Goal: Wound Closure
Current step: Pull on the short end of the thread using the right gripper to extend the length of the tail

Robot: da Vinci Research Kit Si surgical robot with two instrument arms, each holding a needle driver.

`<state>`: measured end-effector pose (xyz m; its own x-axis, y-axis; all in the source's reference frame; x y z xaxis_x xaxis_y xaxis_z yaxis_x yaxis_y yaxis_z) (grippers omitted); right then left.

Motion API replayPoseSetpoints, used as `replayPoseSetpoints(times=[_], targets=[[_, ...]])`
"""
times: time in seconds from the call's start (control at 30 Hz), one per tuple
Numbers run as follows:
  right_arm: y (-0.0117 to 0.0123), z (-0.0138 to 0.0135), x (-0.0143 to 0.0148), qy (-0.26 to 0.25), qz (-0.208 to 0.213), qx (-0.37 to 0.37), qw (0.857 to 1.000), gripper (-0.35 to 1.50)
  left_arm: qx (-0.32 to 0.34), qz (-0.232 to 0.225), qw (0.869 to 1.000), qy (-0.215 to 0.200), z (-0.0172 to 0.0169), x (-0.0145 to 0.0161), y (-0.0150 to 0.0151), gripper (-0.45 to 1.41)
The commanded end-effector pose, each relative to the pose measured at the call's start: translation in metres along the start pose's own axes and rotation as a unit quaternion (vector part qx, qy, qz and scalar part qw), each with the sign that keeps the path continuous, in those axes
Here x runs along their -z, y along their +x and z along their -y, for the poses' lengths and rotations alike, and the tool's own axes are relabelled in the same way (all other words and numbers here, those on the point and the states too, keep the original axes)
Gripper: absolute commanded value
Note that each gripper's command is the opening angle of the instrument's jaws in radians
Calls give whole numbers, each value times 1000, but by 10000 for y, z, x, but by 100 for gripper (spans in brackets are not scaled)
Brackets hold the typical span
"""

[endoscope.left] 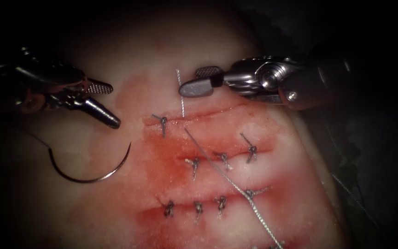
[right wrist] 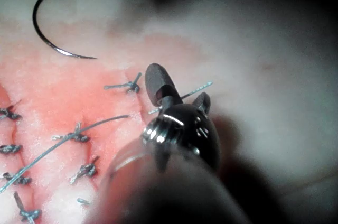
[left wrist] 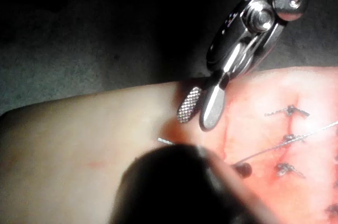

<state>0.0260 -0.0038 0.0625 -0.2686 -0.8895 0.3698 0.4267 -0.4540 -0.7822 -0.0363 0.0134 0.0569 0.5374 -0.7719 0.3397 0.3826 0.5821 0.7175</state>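
Observation:
The curved needle [endoscope.left: 86,180] lies loose on the tissue [endoscope.left: 93,212], left of the stitched cuts, held by neither tool and not in the tissue. Just above it my left tool [endoscope.left: 114,105] is open and holds nothing. My right tool [endoscope.left: 189,80] is open at the top of the wound. A short upright thread tail [endoscope.left: 180,99] rises from the top cut [endoscope.left: 163,121] past its lower jaw tip. In the right wrist view that tail [right wrist: 196,89] runs between the open jaws of my right tool [right wrist: 179,84], and the needle [right wrist: 50,44] lies beyond.
Several knotted stitches [endoscope.left: 221,202] close three reddened cuts. A long thread [endoscope.left: 229,182] crosses the wound diagonally toward the lower right. Red fluid [endoscope.left: 171,152] stains the tissue around the stitches. The tissue's right edge [endoscope.left: 328,184] drops to dark cloth.

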Motion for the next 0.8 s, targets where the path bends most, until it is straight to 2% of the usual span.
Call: replayPoseSetpoints(times=[0.03, 0.27, 0.57, 0.77, 0.8], targets=[[1, 5, -21, -3, 0, 5, 1000, 57, -1, 2, 1000, -2, -5, -6, -7, 86], [-8, 18, -44, -5, 2, 1, 1000, 73, 2, 4, 1000, -6, -5, -6, -6, 88], [-2, 26, -44, 14, -25, -9, 1000, 66, 4, 3, 1000, -5, -4, -6, -6, 88], [4, 25, -41, 13, -26, -30, 999, 64, 4, 4, 1000, -6, -4, -6, -5, 88], [5, 23, -41, 12, -27, -32, 999, 59, 4, 3, 1000, -4, -4, -6, -5, 88]])
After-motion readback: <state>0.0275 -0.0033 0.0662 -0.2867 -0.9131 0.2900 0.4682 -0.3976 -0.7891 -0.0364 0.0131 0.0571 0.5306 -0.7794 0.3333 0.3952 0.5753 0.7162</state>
